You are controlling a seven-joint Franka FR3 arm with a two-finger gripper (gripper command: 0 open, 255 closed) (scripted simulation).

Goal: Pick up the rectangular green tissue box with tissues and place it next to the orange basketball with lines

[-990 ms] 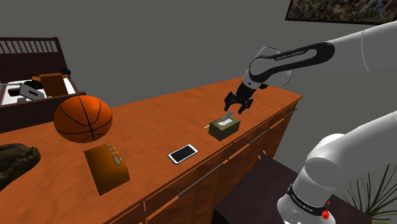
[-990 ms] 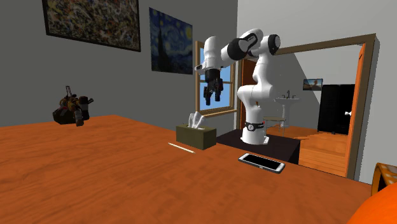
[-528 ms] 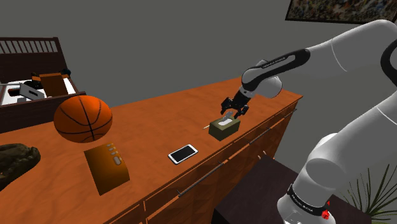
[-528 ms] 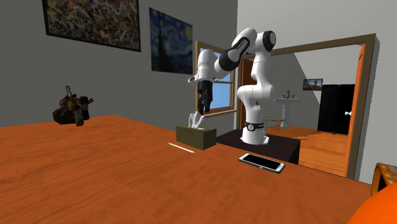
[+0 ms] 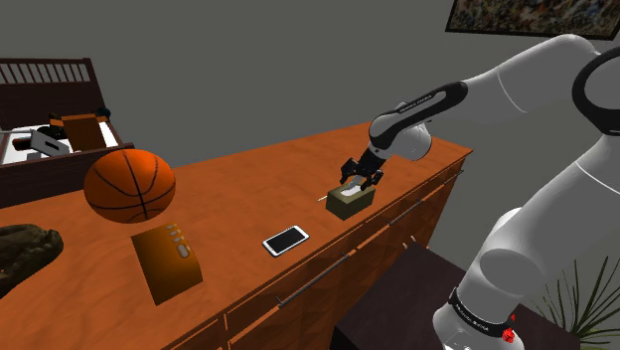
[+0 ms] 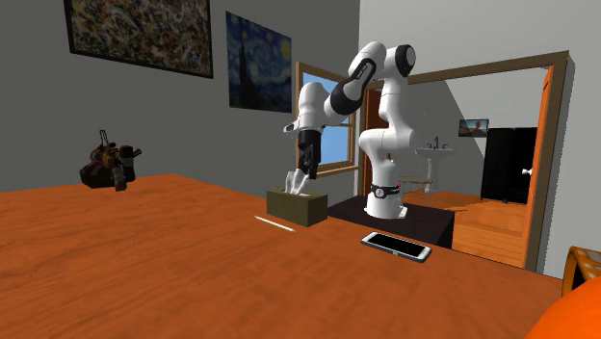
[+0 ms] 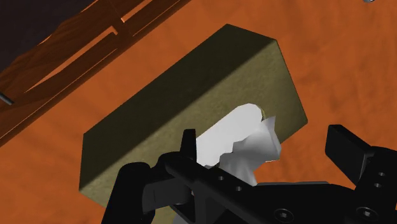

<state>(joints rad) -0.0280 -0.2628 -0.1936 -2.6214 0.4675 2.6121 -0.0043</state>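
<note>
Your gripper (image 7: 267,147) is open: in the wrist view its two black fingers stand apart on either side of the white tissue (image 7: 236,137), and you cannot tell from here whether either finger touches it. The tissue sticks up from the slot of the tissue box (image 7: 191,105), a plain olive-green rectangular box lying flat on the orange wooden top (image 7: 331,57). In the shoulder view the gripper (image 5: 358,172) hangs just above the tissue box (image 5: 353,202), right of the frame's centre and near the front edge of the wooden top (image 5: 248,174). The second exterior view puts the tissue box (image 6: 297,206) at mid-frame, with the gripper (image 6: 306,166) pointing down over its tissue. Just beside the box, toward that view's lower left, lies a thin white stick (image 6: 274,223). Next out is a white-edged phone (image 5: 286,240) lying flat, left of and below the box in the shoulder view and well apart from it. Farther left stands a tilted orange-brown block (image 5: 167,261) close to the front edge. Beyond it, at the frame's left, sits the basketball (image 5: 129,185), orange with dark lines, well apart from the box; the phone and the block lie along the front edge between them. A dark lumpy object (image 5: 25,254) lies at the lower left edge, and a dark wooden bed (image 5: 50,149) stands behind the ball at the upper left.
</note>
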